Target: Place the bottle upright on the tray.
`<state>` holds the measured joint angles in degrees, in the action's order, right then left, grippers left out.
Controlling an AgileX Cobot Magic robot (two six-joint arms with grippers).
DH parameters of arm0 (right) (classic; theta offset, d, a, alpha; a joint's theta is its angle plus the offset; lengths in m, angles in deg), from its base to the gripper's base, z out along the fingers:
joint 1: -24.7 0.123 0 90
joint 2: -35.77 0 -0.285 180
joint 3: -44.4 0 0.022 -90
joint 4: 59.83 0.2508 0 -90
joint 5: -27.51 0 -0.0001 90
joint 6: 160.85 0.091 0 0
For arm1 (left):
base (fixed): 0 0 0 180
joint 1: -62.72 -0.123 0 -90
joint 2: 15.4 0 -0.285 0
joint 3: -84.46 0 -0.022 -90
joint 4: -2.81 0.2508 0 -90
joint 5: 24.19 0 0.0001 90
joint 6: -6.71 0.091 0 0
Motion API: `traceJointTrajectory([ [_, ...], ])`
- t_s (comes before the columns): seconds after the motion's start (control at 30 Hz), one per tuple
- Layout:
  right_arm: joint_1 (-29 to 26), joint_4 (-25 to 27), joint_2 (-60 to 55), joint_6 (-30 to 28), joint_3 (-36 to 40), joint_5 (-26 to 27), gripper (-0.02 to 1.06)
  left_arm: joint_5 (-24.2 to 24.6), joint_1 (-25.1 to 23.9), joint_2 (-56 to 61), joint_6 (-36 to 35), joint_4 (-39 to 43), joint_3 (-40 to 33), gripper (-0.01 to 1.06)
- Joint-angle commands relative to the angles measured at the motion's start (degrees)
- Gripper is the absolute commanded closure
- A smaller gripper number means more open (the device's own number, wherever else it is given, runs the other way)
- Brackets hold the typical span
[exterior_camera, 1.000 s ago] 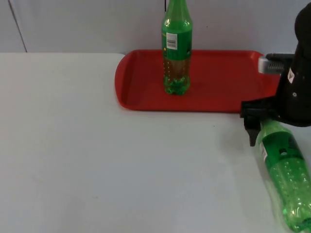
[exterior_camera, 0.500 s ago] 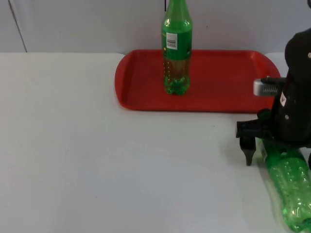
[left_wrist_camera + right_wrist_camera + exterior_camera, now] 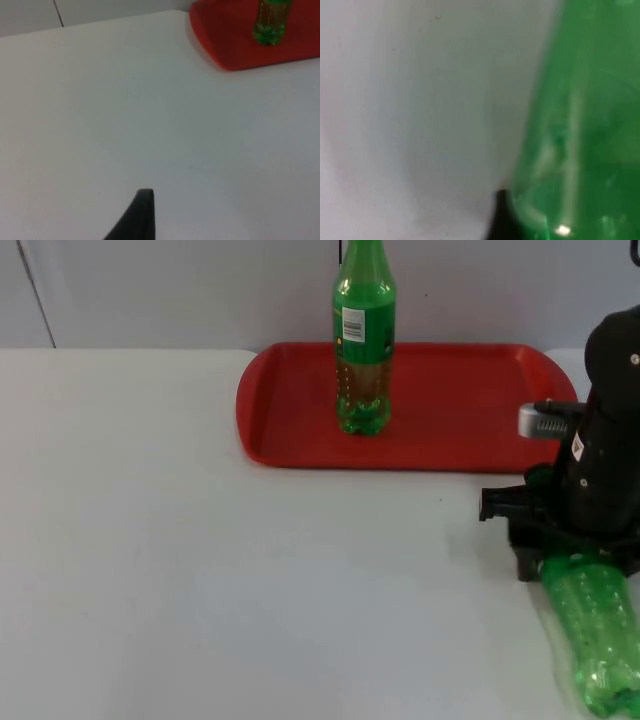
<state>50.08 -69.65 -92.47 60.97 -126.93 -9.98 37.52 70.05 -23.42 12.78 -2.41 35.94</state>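
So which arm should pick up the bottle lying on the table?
Right. The right end effector is already down at the lying bottle, a fingertip beside its green wall. The left arm waits over bare table, far from it.

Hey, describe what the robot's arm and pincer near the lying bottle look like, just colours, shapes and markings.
The right arm is bulky, rounded and glossy black, with a small silver-grey block on its side and a tiny white label with a red mark. Its pincer is black too, with a flat crossbar and short, pointed fingers. The left pincer's fingertip is a dark, tapering wedge.
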Motion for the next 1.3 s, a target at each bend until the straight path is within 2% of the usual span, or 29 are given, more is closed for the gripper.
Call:
traceJointTrajectory([
  [0.0,-0.4,-0.2,-0.5,-0.2,0.3,-0.9,0.58,0.0,-0.1,0.2,-0.4,0.1,-0.3,0.00],
  [0.03,-0.4,-0.2,-0.5,-0.1,0.3,-1.0,0.70,0.0,-0.1,0.2,-0.4,0.1,-0.3,0.00],
  [0.07,-0.4,-0.2,-0.5,-0.1,0.3,-1.0,0.70,0.0,-0.1,0.2,-0.4,0.1,-0.3,0.00],
  [0.13,-0.4,-0.4,-0.5,-0.5,0.3,-1.1,1.01,0.0,-0.1,0.2,-0.4,0.1,-0.3,0.00],
  [0.17,-0.4,-0.4,-0.5,-0.7,0.3,-1.1,1.04,0.0,-0.1,0.2,-0.4,0.1,-0.3,0.00],
  [0.6,-0.4,-0.5,0.8,-2.0,0.3,-0.3,1.05,0.0,-0.1,0.2,-0.4,0.1,-0.3,0.00],
  [0.8,-0.4,-0.7,4.4,-4.0,0.3,3.0,1.05,0.0,-0.1,0.2,-0.4,0.1,-0.3,0.00],
  [1.07,-0.4,-10.4,10.2,-4.0,-2.0,2.6,1.05,0.0,-0.1,0.2,-0.4,0.1,-0.3,0.00],
  [1.17,-0.4,-13.9,13.5,-4.0,-2.4,4.6,1.05,0.0,-0.1,0.2,-0.4,0.1,-0.3,0.00],
  [1.27,-0.4,-17.9,18.2,-4.0,-2.4,9.0,1.05,0.0,-0.1,0.2,-0.4,0.1,-0.3,0.00],
])
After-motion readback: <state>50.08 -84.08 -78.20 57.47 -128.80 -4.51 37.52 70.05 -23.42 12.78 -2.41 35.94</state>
